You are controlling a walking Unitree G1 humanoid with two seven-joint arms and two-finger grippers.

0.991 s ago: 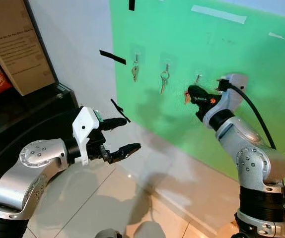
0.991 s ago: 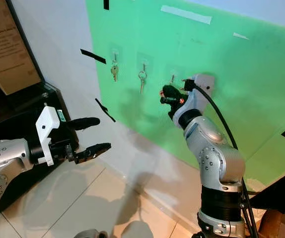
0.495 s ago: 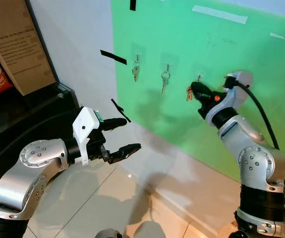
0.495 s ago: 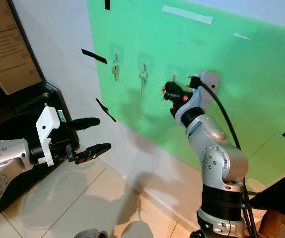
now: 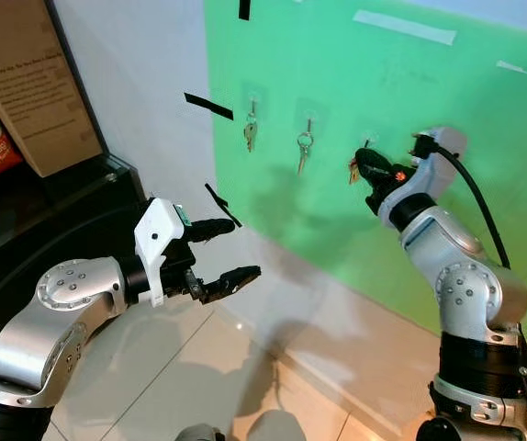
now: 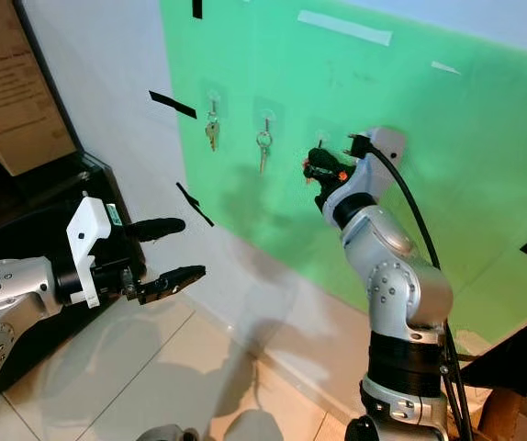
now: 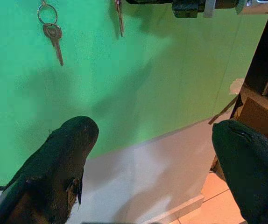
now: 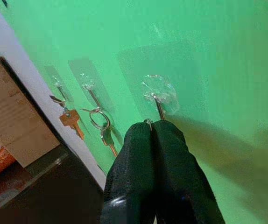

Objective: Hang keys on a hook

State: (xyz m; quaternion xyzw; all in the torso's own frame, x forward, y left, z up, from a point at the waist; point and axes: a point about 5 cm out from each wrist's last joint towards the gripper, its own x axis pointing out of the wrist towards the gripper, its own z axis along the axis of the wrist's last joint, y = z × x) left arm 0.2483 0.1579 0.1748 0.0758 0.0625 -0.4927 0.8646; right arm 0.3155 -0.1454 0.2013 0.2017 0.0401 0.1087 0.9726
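Note:
Three clear hooks sit in a row on the green wall. My right gripper (image 5: 362,163) is raised against the third hook (image 8: 158,99), shut on the ring of a small copper key (image 5: 352,172) that dangles just beneath the fingers. In the right wrist view the ring's edge (image 8: 147,121) peeks out at the closed fingertips, just left of the hook's stem. The first hook holds a key (image 5: 250,136) and the second holds a ringed key (image 5: 304,149). My left gripper (image 5: 230,249) hovers open and empty, low and to the left, away from the wall.
A cardboard box (image 5: 27,84) stands on a black cabinet (image 5: 57,207) at the left. Black tape strips (image 5: 208,106) mark the white wall. Pale floor tiles (image 5: 218,367) lie below.
My right gripper has carried the key up and to the right, from below the third hook to right against it. The left arm has not moved.

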